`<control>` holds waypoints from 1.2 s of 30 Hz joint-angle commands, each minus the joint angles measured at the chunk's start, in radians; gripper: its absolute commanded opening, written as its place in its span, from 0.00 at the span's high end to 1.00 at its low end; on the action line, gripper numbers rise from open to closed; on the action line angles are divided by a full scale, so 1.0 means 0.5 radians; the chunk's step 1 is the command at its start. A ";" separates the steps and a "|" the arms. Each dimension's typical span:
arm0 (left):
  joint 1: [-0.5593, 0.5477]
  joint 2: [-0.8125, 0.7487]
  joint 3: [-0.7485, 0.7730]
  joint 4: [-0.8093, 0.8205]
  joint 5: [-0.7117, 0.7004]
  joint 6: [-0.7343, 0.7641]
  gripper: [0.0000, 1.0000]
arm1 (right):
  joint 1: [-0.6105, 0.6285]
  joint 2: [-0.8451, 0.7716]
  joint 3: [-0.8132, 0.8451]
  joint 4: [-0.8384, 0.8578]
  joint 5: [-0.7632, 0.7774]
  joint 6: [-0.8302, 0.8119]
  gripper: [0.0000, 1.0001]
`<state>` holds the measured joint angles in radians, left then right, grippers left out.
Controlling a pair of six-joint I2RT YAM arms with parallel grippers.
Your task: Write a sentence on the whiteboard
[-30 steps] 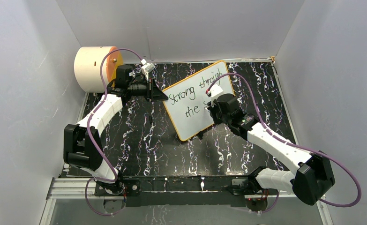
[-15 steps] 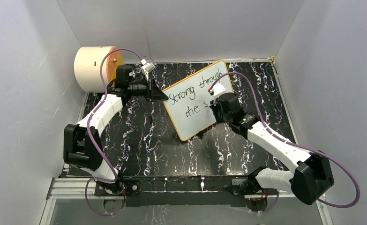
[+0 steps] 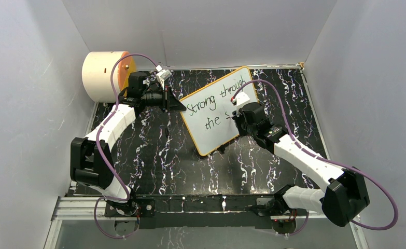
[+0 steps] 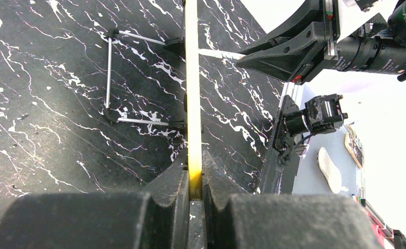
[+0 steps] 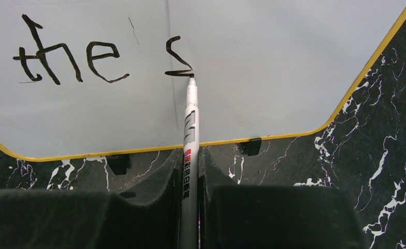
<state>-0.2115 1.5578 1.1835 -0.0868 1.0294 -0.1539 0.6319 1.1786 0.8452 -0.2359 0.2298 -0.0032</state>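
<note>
We find the whiteboard (image 3: 213, 139) at the centre of the top view, turned so that its top edge slopes up to the right, on the black marbled table (image 3: 154, 155). It bears the handwritten words "Strong through" and, beneath them, "the s".

The left gripper (image 4: 194, 189) is clenched on the board's yellow frame. In the left wrist view the frame runs edge-on as a thin yellow line from the lower centre up to the top of the frame, pinched between both fingers. A thin wire bracket (image 4: 109, 78) stands out from the board toward the upper left of that view.

The right gripper (image 5: 190, 174) is clamped on a white marker (image 5: 191, 116), whose barrel rises from the lower centre of the right wrist view. The tip touches the board at the bottom stroke of the "s", just right of "the". Two small black feet (image 5: 251, 147) sit under the yellow edge on either side of the marker.

A cream cylinder (image 3: 101, 75) with an orange face lies at the upper left of the top view, well apart from the board.
</note>
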 commanded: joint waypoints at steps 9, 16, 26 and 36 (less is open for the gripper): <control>0.003 -0.069 -0.008 -0.042 0.037 0.026 1.00 | -0.016 -0.177 0.104 0.091 -0.001 -0.050 1.00; 0.003 -0.069 -0.009 -0.041 0.041 0.026 1.00 | -0.041 -0.136 0.109 0.116 -0.017 -0.067 1.00; 0.003 -0.067 -0.008 -0.041 0.036 0.029 1.00 | -0.046 -0.067 0.118 0.176 -0.094 -0.079 1.00; 0.003 -0.066 -0.008 -0.043 0.043 0.029 1.00 | -0.058 -0.030 0.120 0.202 -0.089 -0.088 1.00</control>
<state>-0.2115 1.5578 1.1835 -0.0864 1.0321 -0.1501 0.6132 1.1595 0.8547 -0.2008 0.1867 -0.0315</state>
